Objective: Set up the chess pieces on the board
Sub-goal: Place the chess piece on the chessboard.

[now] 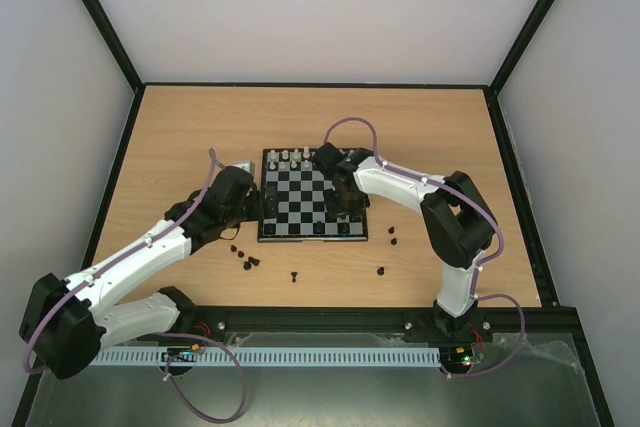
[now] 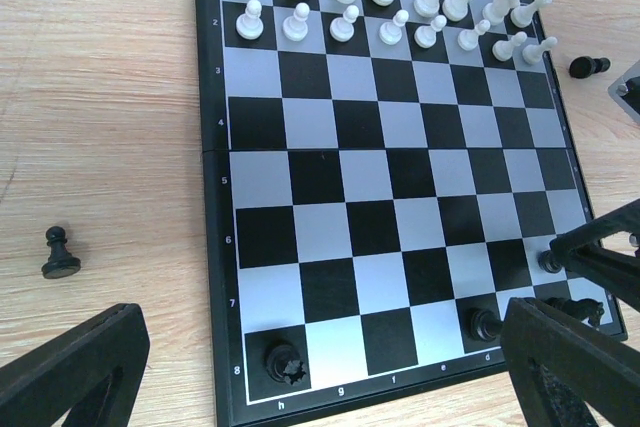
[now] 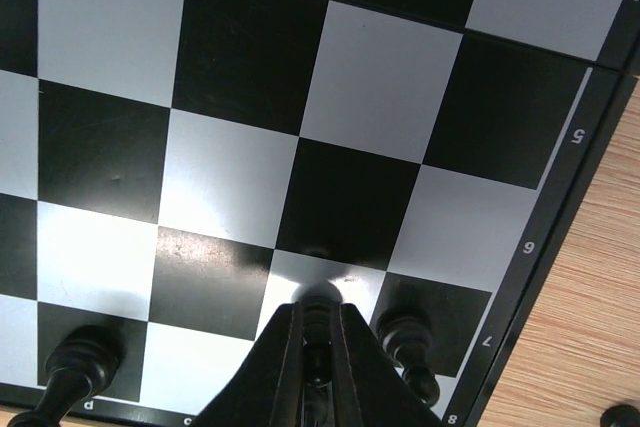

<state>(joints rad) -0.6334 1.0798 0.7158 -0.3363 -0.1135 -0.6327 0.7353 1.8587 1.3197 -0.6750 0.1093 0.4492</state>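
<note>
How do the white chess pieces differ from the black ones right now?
The white pieces fill two complete rows at the board's far edge; only a few black pieces stand on its near rows. Every white piece in view is on the board, while some black ones sit on the table, like the pawn. No white piece is gripped; the right fingers pinch a black piece. Both sets are tiny, smaller than a square.

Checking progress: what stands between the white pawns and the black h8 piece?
Nothing: left wrist view shows bare squares between white pawns and black h8 piece.
</note>
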